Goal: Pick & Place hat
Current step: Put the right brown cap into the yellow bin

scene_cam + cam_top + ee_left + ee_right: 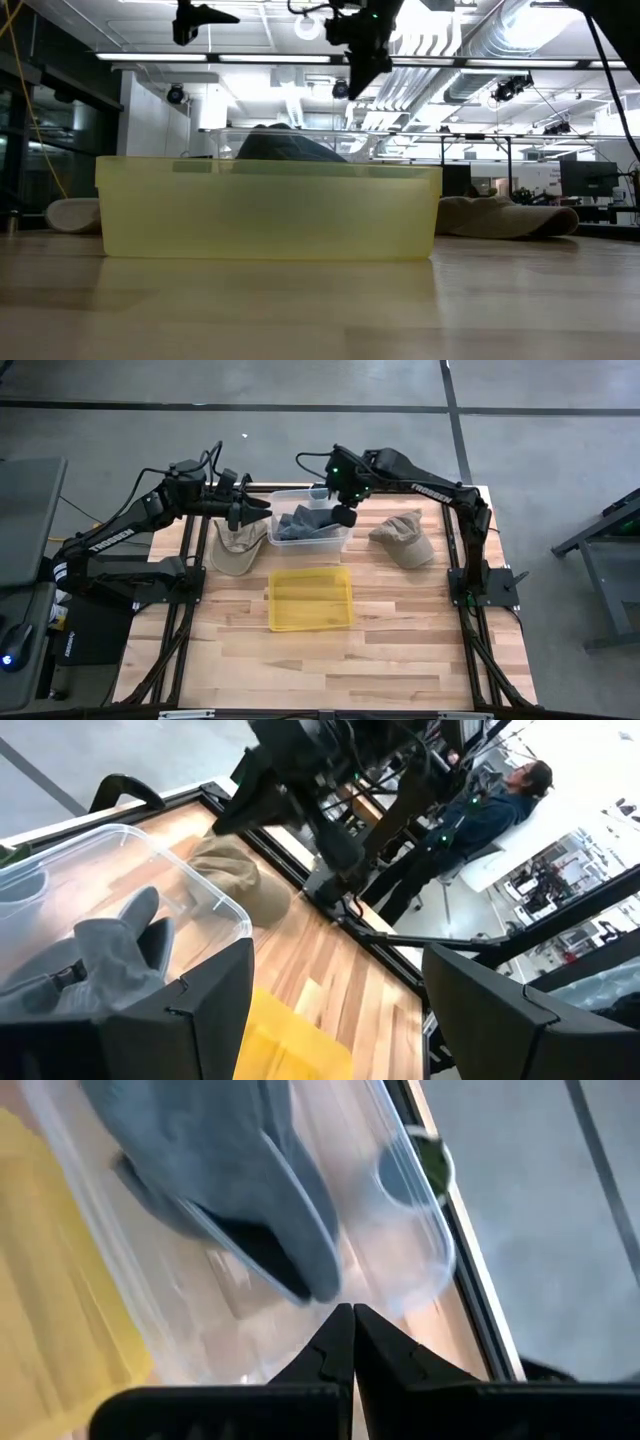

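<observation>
A grey hat point(303, 522) lies inside a clear plastic bin point(283, 500), seen close in the right wrist view point(230, 1180). One tan hat point(238, 547) rests on the table left of that bin, and a second tan hat point(403, 538) rests to its right. My left gripper point(247, 512) hangs open in the air over the left tan hat's far edge, beside the bin. My right gripper point(343, 515) is shut and hovers above the bin's right end point(352, 1342), well clear of it in the low view point(365, 62).
An empty yellow bin point(311, 598) sits near the table's middle, in front of the clear bin, and fills the low view point(270, 212). A person point(500, 800) sits beyond the table's right side. Bare wood lies along the near edge.
</observation>
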Robot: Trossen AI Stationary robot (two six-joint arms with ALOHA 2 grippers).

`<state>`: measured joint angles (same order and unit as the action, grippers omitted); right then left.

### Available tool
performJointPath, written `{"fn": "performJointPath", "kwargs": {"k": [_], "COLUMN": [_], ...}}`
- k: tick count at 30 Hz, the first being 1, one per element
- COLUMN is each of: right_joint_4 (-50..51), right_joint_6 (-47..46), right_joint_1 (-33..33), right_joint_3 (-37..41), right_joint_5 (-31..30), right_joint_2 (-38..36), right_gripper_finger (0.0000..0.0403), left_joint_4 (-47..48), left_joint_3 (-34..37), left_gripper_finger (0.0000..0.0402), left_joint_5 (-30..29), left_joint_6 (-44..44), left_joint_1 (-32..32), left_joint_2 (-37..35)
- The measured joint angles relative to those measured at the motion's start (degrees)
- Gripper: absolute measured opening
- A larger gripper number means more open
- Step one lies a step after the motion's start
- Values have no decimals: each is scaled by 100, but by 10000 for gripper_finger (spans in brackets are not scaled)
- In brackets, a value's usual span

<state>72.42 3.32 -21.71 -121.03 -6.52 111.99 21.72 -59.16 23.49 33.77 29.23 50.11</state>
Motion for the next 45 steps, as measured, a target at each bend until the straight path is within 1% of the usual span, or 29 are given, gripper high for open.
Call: {"fn": "performJointPath", "kwargs": {"k": [9,13,20,24,28,34,36,38,41,45], "right_joint_4": [472,1046,1117,1161,1209,1746,1747,1736,1582,1000], "right_joint_6": [-147,-152,-100,-192,-240,-145,-65,-61,-408,-984], "right_joint_1": [-124,-270,-809,-1213,-1460,-1889,-1978,-2076,-2109,-2050], "right_joint_3": [7,7,7,7,3,24,260,707,1553,2712], "right_joint_5": [67,87,93,286,349,450,555,713,797,853], "right_joint_2": [0,2,-106,-194,-337,-333,-417,-554,-863,-1565], "right_gripper_finger": [0,0,0,0,0,0,0,0,0,0], "left_joint_4": [374,513,779,946,1062,1233,1305,1306,1295,1281], "left_joint_3": [0,0,0,0,0,4,4,4,4,4], "left_gripper_finger": [266,266,266,266,266,266,266,266,266,266], "left_joint_5": [7,11,214,260,289,423,424,424,420,423], "left_joint_6": [-235,-332,-558,-684,-780,-959,-979,-1000,-1003,-1013], "left_joint_1": [0,-2,-1,-2,-1,-1,-2,-2,-2,-2], "left_joint_2": [2,0,-10,-46,-44,-124,-173,-208,-279,-324]}}
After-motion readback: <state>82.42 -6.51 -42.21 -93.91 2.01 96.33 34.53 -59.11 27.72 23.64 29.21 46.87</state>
